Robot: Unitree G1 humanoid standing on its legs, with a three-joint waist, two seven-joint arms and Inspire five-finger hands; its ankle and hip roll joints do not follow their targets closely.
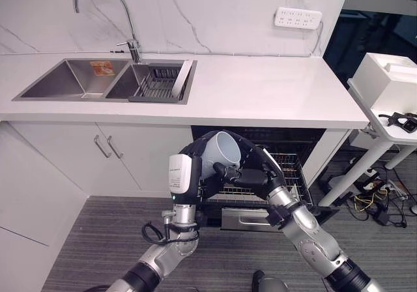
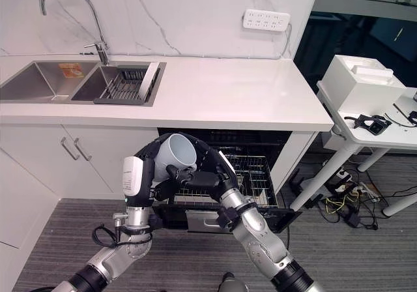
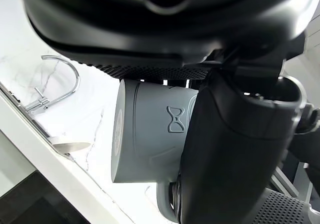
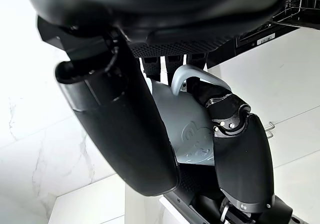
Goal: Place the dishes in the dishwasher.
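Both robot hands, left robot hand (image 1: 186,175) and right robot hand (image 1: 251,168), clasp the mug (image 1: 218,154) above the dishwasher rack (image 1: 287,171).

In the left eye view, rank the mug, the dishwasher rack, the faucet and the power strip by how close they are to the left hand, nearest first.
From the left hand:
1. Mug, gripped by it in front of the dishwasher.
2. Dishwasher rack, pulled out just behind and to the right.
3. Faucet, up over the sink at the left.
4. Power strip, on the wall at upper right.

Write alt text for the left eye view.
Both dark robot hands, left hand and right hand, hold a pale grey mug above the open dishwasher's pulled-out wire rack, below a white countertop with a steel sink.
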